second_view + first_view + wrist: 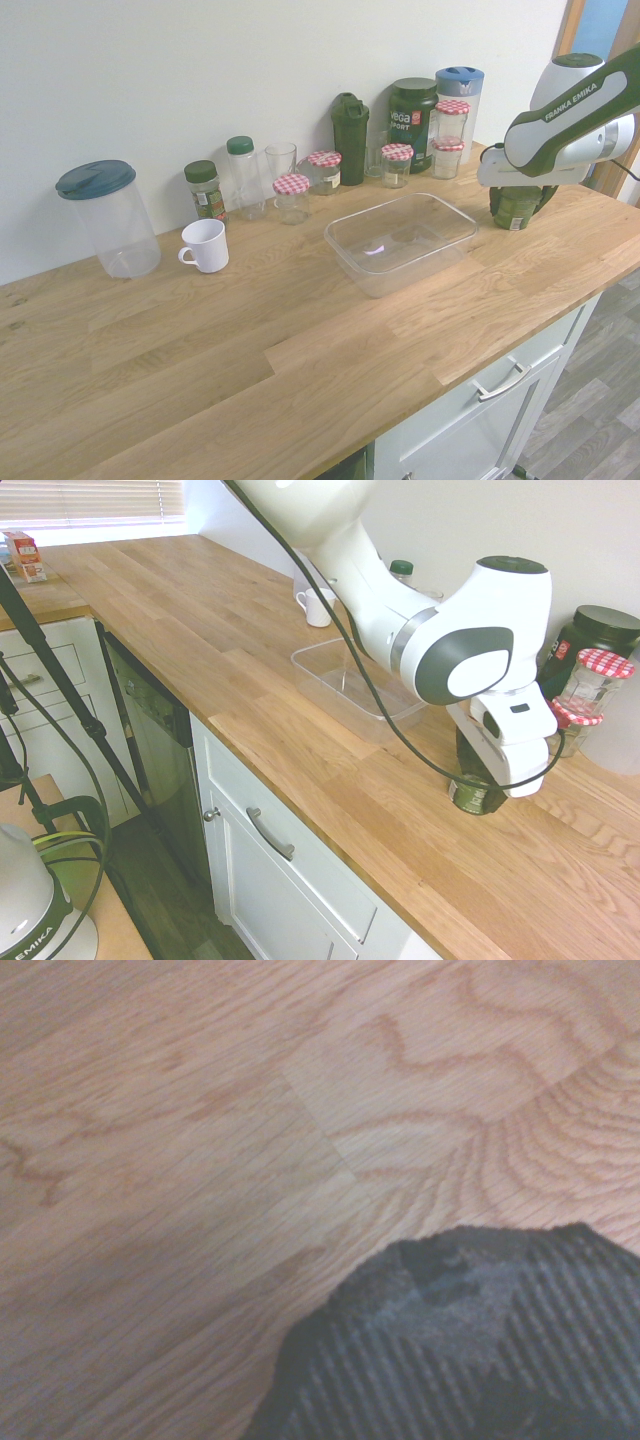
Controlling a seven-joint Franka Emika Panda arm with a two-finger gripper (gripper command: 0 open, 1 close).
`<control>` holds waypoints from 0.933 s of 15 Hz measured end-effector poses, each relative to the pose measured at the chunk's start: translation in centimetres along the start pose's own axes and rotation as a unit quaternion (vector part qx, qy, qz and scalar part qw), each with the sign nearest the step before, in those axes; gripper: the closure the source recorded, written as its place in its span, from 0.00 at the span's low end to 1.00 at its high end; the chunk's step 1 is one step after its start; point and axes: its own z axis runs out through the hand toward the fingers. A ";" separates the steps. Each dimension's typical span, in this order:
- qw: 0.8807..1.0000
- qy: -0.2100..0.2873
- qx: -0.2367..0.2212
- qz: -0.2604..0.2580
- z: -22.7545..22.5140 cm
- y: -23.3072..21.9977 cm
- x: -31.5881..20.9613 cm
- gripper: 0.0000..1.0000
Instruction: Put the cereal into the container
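Cereal point(514, 215) on tabletop point(250, 350): upright beneath the claw, in the second exterior view to the right of the container.
Container point(420, 264): near the cereal but apart, its long axis running roughly along the wall toward the white mug point(207, 247); likely move is up over the nearer rim, then mugward.
Claw point(520, 199): right at the cup; I cannot tell whether it grasps it or is released.

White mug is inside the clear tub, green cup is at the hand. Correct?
Not the mug: the second exterior view shows the white mug standing on the counter, beside the clear tub and apart from it. Green cup at the hand is right.
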 end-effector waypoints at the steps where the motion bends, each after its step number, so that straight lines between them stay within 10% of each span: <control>1: 1.000 0.000 0.001 0.001 -0.1 -0.1 0.0 1.00; 7: 0.999 0.008 0.047 -0.013 -9.8 -5.1 -1.8 1.00; 14: 0.991 0.014 0.079 -0.107 -19.0 -10.4 -17.9 1.00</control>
